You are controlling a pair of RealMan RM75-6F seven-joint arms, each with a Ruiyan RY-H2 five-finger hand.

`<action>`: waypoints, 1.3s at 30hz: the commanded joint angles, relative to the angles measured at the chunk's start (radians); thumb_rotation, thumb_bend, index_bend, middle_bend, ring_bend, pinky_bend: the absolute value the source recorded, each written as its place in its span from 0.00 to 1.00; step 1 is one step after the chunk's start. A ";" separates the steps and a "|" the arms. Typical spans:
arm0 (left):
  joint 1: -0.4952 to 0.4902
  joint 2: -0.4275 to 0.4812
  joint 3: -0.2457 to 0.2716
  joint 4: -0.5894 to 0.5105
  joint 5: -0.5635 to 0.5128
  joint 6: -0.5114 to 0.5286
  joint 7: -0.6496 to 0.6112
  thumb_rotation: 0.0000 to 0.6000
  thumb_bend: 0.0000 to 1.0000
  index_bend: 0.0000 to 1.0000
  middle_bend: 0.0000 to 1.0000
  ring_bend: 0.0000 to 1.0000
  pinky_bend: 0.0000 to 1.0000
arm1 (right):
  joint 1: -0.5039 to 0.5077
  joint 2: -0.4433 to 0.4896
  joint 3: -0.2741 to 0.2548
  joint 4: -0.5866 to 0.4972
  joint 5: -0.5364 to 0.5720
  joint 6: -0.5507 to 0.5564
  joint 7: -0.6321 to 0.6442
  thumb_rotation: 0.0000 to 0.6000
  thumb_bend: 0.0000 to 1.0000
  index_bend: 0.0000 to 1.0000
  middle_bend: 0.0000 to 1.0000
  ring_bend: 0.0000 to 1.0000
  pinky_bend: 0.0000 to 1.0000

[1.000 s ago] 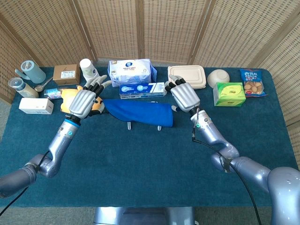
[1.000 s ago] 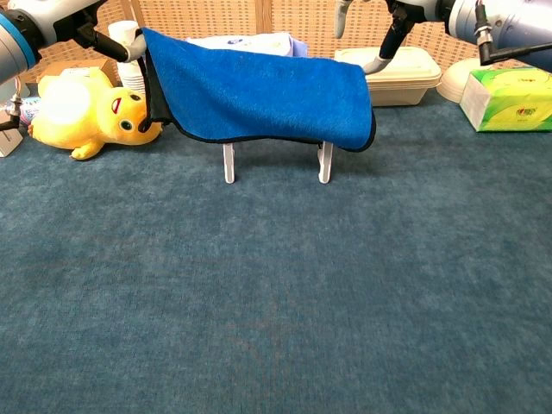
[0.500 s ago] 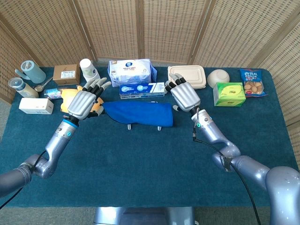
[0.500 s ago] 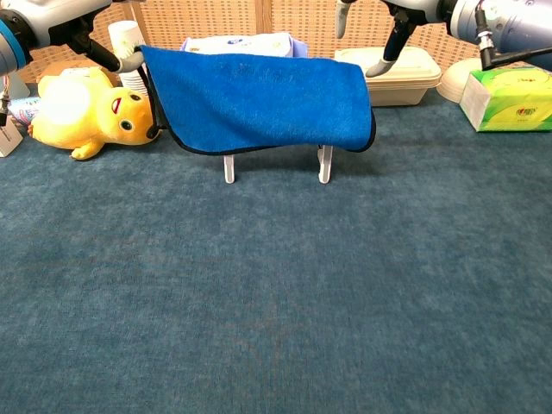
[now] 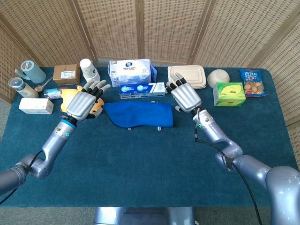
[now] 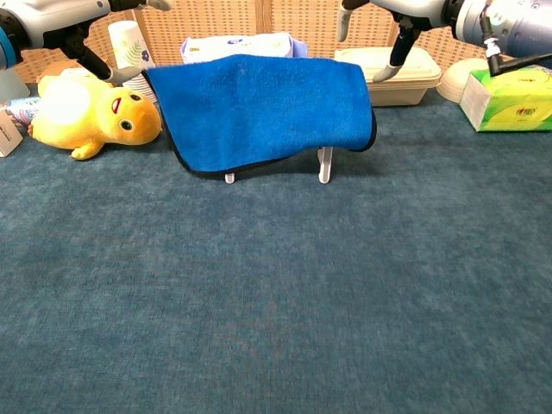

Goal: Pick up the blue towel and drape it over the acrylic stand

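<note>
Blue towel (image 6: 263, 108) looks soft, limp & light, terry-type cloth w/ a dark hem; I'd judge it folds wherever unsupported and won't hold a shape. Not fragile, not slick, but it can slide off a smooth bar if the weight hangs uneven. Best hold, in my view: pinch the hem at a corner or along the short edge, one side each, so it spreads flat instead of bunching.

Right now it lies draped over the acrylic stand (image 6: 325, 164) near the middle of the table (image 5: 150, 159). Only the clear feet show under the cloth in the chest view. The drape looks lopsided: the left part hangs lower, almost to the table, hiding most of the left foot, while the right part ends higher.

My left robot hand (image 5: 83, 102) is at the towel's left end, just touching it, above the yellow plush toy (image 6: 82, 112), fingers spread, holding nothing. My right robot hand (image 5: 185, 96) sits just beside the towel's right end, toward the far corner, fingers also apart & empty. Only the left touches the cloth as far as I can tell; in the chest view the right fingertips hang near the top right corner, w/ a gap.
</note>
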 commanded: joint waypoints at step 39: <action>0.171 0.243 0.018 -0.346 -0.034 0.139 -0.001 1.00 0.49 0.00 0.00 0.00 0.00 | -0.113 0.145 -0.108 -0.074 -0.088 0.093 -0.100 1.00 0.00 0.22 0.21 0.00 0.05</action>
